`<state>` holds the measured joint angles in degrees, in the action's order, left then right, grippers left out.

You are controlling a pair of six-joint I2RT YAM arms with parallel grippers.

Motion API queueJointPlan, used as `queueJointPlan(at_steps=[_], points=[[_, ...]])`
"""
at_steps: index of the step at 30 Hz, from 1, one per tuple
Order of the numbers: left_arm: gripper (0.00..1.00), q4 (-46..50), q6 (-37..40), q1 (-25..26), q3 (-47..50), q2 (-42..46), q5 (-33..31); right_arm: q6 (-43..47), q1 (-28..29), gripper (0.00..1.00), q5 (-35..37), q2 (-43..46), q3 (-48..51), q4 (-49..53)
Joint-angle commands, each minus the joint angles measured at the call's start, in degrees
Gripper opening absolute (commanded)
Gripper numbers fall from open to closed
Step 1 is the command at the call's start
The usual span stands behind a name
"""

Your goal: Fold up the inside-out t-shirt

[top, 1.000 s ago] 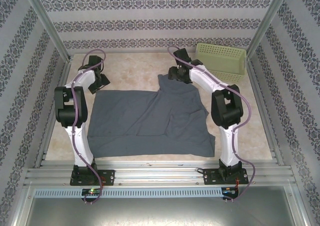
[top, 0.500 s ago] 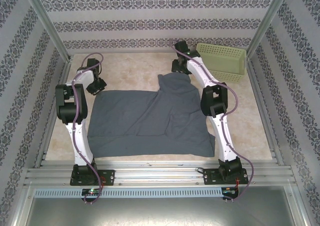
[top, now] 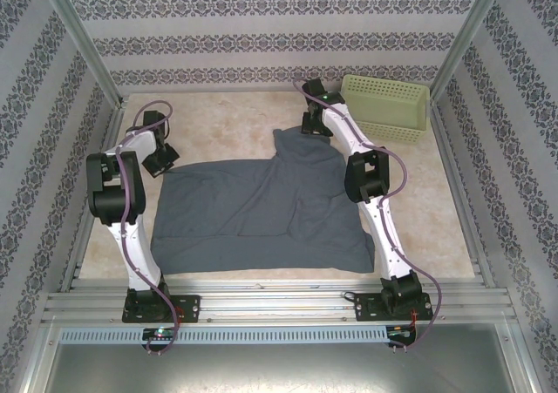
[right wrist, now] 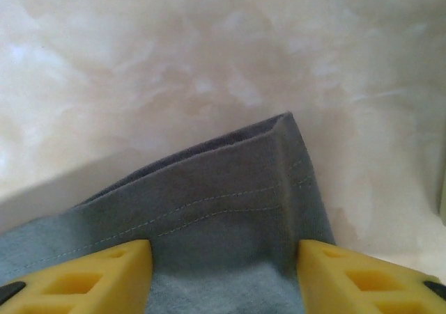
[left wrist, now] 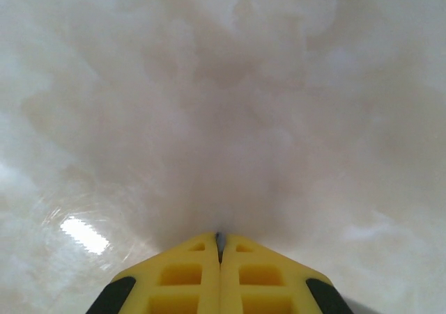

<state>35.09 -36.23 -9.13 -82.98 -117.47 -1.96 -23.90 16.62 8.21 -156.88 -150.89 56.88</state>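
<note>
Tabletop: pale marbled beige slab (top: 227, 118), glossy and flat; I have bare room along the far strip and down both sides
Shirt: the inside-out t-shirt (top: 253, 210) lies spread across the middle, long axis left to right, near hem running close to the near edge, with one flap standing up toward the far side right of centre
Left gripper (top: 166, 162): at the shirt's far-left corner, clenched tight; from the wrist view I see what looks like a thin grey sliver of cloth pinched between the pads, so I judge it has that corner
Right gripper (top: 311, 128): at the tip of the far flap; its yellow fingers (right wrist: 104, 272) stand apart with the stitched hem corner lying between them, cloth running back toward the arm, nothing pinched yet
Key relation: both corners sit on the far edge, one per arm, so I'd expect a pull toward me
Basket: pale green perforated basket (top: 384, 105) just beside the right gripper, far-right corner
Walls: patterned paper (top: 261, 36) close behind
</note>
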Motion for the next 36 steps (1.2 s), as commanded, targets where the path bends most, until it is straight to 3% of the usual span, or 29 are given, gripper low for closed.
queueJointPlan(at_steps=[1, 4, 7, 9, 15, 19, 24, 36], points=[[0.00, -0.81, -0.81, -1.07, 2.07, 2.36, -0.43, -1.16, -0.35, 0.50, 2.11, -1.14, -2.48, 2.29], [0.00, -1.09, -0.95, -1.34, 2.82, 3.11, -0.42, -1.60, -0.57, 0.37, 2.32, -1.87, -3.44, 2.70], [0.00, -1.21, -1.12, -1.50, 3.16, 3.78, -0.11, -1.32, -0.87, 0.13, 0.84, -3.45, -5.30, 3.48], [0.00, -1.23, -1.12, -1.52, 3.18, 4.15, 0.27, -1.16, -0.92, 0.06, 0.50, -4.00, -6.14, 4.10], [0.00, -1.24, -1.26, -1.67, 3.68, 5.63, 0.63, -0.37, -0.68, 0.00, -0.24, -2.28, -5.84, 3.04], [0.00, -2.33, -1.38, -1.78, 4.57, 7.13, 1.64, 1.69, 0.11, 0.00, 1.81, 3.31, -2.78, -0.23], [0.00, -4.94, -0.99, -1.86, 6.47, 9.72, 2.32, 4.59, 1.31, 0.00, 8.50, 13.78, 8.06, -6.79], [0.00, -9.78, -2.09, -3.61, 13.37, 16.30, 1.25, 10.13, 3.97, 0.00, 14.65, 34.39, 35.24, -22.86]])
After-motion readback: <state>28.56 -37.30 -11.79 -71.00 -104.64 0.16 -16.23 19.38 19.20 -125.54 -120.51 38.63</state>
